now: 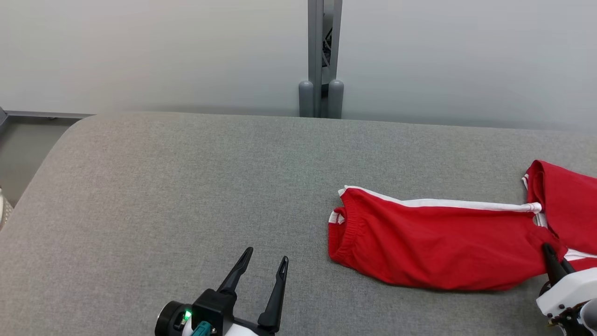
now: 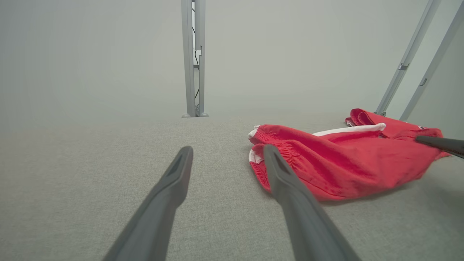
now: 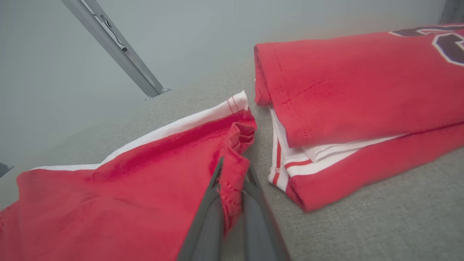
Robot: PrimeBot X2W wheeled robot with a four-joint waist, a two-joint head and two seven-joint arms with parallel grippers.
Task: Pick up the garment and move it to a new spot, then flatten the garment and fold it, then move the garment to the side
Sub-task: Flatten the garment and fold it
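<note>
Red garment [image 1: 433, 238] hem clamped in right pincer [image 3: 233, 174]; left pincer [image 1: 267, 255] spread wide, hovering over grey surface [image 1: 186, 186].

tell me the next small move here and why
Probably ease the right hand leftward toward the waistband of the red shorts and let go of the hem. The right hand is shut on the hem at the opposite end, while the left is open and empty, short of the waistband. Lifted now, the shorts would likely hang bunched from one end.

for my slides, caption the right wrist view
Right gripper pinches the edge of the red garment beside a folded red jersey
</note>
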